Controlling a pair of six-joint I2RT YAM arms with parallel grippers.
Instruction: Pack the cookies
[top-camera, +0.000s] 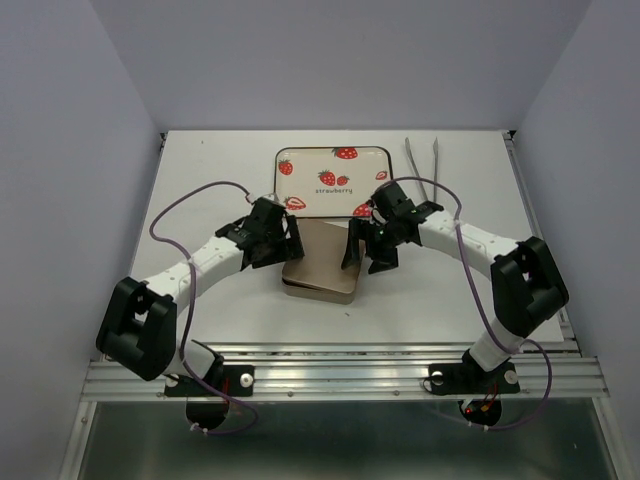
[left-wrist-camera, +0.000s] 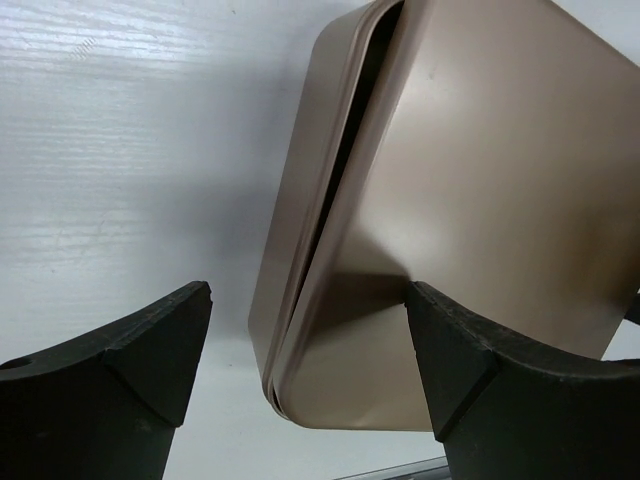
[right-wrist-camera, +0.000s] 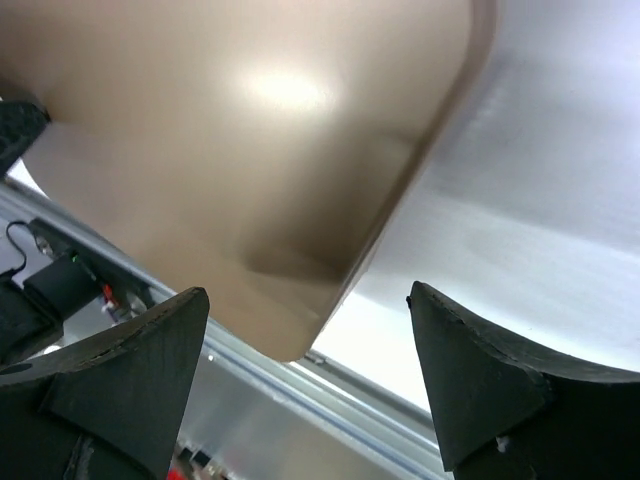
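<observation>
**A:** Where are the claws?

**B:** Both are low over the table (top-camera: 200, 170), facing each other, with the tin (top-camera: 320, 265) between them. The left claw (left-wrist-camera: 310, 292) is at the tin's left side and the right claw (right-wrist-camera: 308, 293) at its right side.

**A:** Is either one holding it?

**B:** No. The left claw's fingers stand wide apart. One side edge of the tin runs up between them. One finger (left-wrist-camera: 500, 400) is over the lid (left-wrist-camera: 480, 180) and the other sits over bare table just beside the tin. I can't tell whether that first finger touches the lid.

**A:** And the right one?

**B:** Its fingers are wide apart too, gripping nothing. A corner of the tin shows between them.

**A:** How does the lid sit?

**B:** It's on the tin, but crooked. A dark gap runs along the edge by the left claw, wider at the far end.

**A:** And the cookies?

**B:** No view shows them. The tin is covered, so I can't tell if they're inside.

**A:** Anything else?

**B:** Just beyond both claws lies a strawberry tray (top-camera: 310, 160). Beyond the right claw, on its outer side, tongs (top-camera: 425, 160) rest on the table, well apart from the tin.
</observation>
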